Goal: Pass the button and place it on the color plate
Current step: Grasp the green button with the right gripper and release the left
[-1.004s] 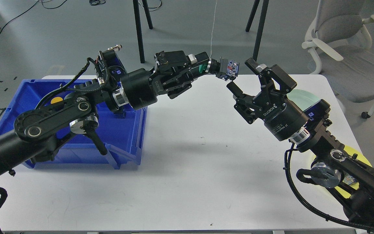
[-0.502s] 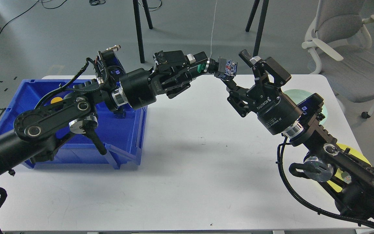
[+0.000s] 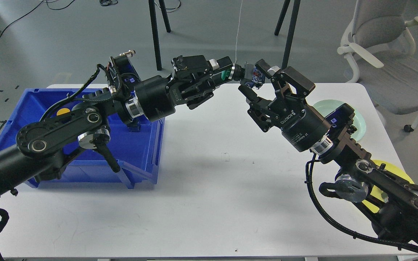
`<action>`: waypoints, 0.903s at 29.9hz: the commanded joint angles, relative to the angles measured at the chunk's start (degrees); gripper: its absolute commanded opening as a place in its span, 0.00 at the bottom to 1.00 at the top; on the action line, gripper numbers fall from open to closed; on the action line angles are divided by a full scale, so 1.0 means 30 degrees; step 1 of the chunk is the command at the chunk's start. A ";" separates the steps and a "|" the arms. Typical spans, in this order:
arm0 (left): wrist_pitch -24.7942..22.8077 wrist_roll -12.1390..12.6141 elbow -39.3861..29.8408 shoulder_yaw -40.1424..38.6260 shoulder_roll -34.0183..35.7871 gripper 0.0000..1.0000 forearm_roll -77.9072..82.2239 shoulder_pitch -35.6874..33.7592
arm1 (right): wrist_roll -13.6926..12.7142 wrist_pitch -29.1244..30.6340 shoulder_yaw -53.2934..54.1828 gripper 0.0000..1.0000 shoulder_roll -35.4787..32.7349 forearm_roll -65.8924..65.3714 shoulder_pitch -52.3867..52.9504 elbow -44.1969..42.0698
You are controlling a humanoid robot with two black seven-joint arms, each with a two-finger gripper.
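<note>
My left gripper [image 3: 219,74] is shut on a push button [image 3: 249,75] with a green head, a silver ring and a grey-black contact block, and holds it in the air over the back of the table. My right gripper [image 3: 255,81] is open. One finger is above the button's block end and the other is below it, so the fingers stand on either side of the block. I cannot tell whether they touch it. A pale green plate [image 3: 358,121] and a yellow plate [image 3: 397,173] lie at the table's right, both partly hidden by my right arm.
A blue bin [image 3: 143,152] stands on the left of the white table [image 3: 209,203], with a yellow round piece [image 3: 62,111] inside behind my left arm. An office chair [image 3: 386,47] stands beyond the back right corner, and tripod legs [image 3: 155,32] stand behind the table.
My right gripper has moved left and slightly up, so its open fingers now stand on either side of the button's block. My left gripper with the button has hardly moved.
</note>
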 commanded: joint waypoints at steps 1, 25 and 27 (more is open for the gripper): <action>0.0000 0.0001 -0.0002 -0.0001 0.0022 0.13 0.0000 -0.0002 | 0.0000 -0.0007 0.0058 0.66 0.0000 0.0007 0.0020 -0.0035; 0.0000 0.0001 0.0027 0.0028 0.0081 0.23 0.0029 0.0027 | 0.0000 -0.0007 0.0000 0.21 -0.0029 -0.0022 0.0372 -0.0064; 0.0000 0.0001 0.0027 0.0029 0.0081 0.25 0.0029 0.0027 | 0.0000 0.0022 -0.0029 0.19 -0.0029 -0.0022 0.0371 -0.0035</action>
